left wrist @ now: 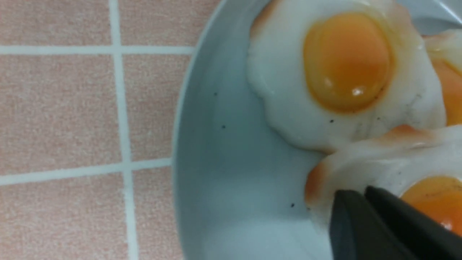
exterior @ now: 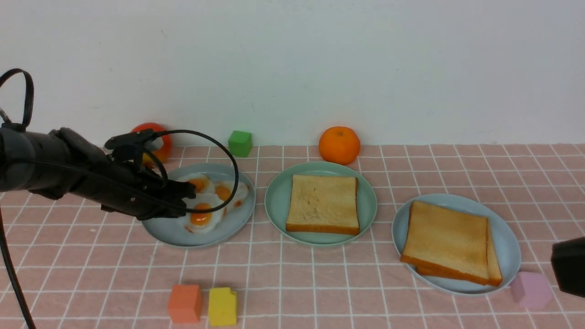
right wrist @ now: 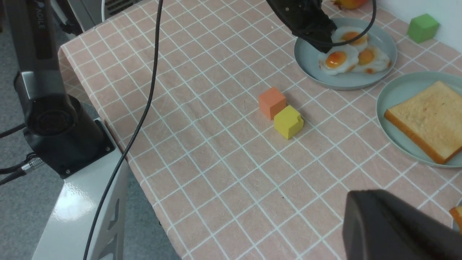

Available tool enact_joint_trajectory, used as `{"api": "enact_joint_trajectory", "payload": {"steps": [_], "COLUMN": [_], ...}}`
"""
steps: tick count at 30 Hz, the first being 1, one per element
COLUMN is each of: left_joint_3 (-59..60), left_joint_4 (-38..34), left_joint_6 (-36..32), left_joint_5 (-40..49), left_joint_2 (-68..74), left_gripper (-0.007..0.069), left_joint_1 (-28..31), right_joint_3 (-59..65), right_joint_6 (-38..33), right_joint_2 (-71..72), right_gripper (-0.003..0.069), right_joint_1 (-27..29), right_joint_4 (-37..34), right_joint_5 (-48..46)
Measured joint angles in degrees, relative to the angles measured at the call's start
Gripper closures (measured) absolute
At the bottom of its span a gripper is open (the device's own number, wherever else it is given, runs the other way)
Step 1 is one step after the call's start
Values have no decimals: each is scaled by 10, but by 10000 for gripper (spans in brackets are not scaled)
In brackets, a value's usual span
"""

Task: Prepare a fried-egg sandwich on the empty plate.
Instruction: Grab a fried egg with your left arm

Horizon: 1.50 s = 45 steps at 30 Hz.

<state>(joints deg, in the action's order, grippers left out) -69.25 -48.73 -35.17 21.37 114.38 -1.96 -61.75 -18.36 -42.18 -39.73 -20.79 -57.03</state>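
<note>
At far left, the robot's left gripper (left wrist: 355,196) reaches low over a round pale grey-blue plastic plate (exterior: 164,233) carrying three glossy white fried eggs with orange yolks. Its black jaws are pressed together on the white rim of one fried egg (left wrist: 361,169), and they appear to pinch only that thin edge. The neighbouring egg (left wrist: 343,72) overlaps the gripped one.

That overlap is the likely trouble. A lift could drag the neighbour along. The shallow bite could also slip off the slick white, so the egg falls back or lands on the pink checked tablecloth (exterior: 292,274). A limp egg may fold in transit and settle askew. The black cable (exterior: 231,160) looping over the plate could catch too.

The target sits just right of the egg plate. It is a round mint-green plastic plate (exterior: 274,201) with a shallow rim, at the middle of the table. It holds one square golden-brown toast slice (exterior: 322,203), with no egg or top slice on it. Plate and slice lie to the right of the jaws and clearly apart from them.

Further right, a second pale grey-blue plate (exterior: 507,242) bears two stacked toast slices (exterior: 445,237). At the right edge the right gripper (exterior: 569,267) hangs near that plate, closed and holding nothing that shows.
</note>
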Motion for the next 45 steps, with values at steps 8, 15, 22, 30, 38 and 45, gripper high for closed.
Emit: {"api": "enact_joint_trajectory", "payload": {"steps": [8,15,22,30,38,45], "left_joint_3": [0,-9,-80,-91,-91,-91], "left_joint_4": [5,13,104,417,660,685], "left_joint_6": [-14,-61,24,310,549,564], "left_joint_5": [1,91,195,182,128,74], "left_joint_2": [-27,-74,-76,-75,-40,-1], "left_gripper": [612,612,612,612,419,193], "left_joint_1": [0,0,-35,-201,-222,-222], "right_joint_3": [0,0,0,0,0,0], "right_joint_6": [2,2,2,2,0,-7], "right_joint_2": [0,0,0,0,0,0], "right_gripper": [636,636,636,634,627,627], "right_joint_1": [0,0,0,0,0,0], "right_joint_4": [-1,-2,-2,1,4,4], "right_joint_5": [-6,-6,-6,-16,-35,-31]}}
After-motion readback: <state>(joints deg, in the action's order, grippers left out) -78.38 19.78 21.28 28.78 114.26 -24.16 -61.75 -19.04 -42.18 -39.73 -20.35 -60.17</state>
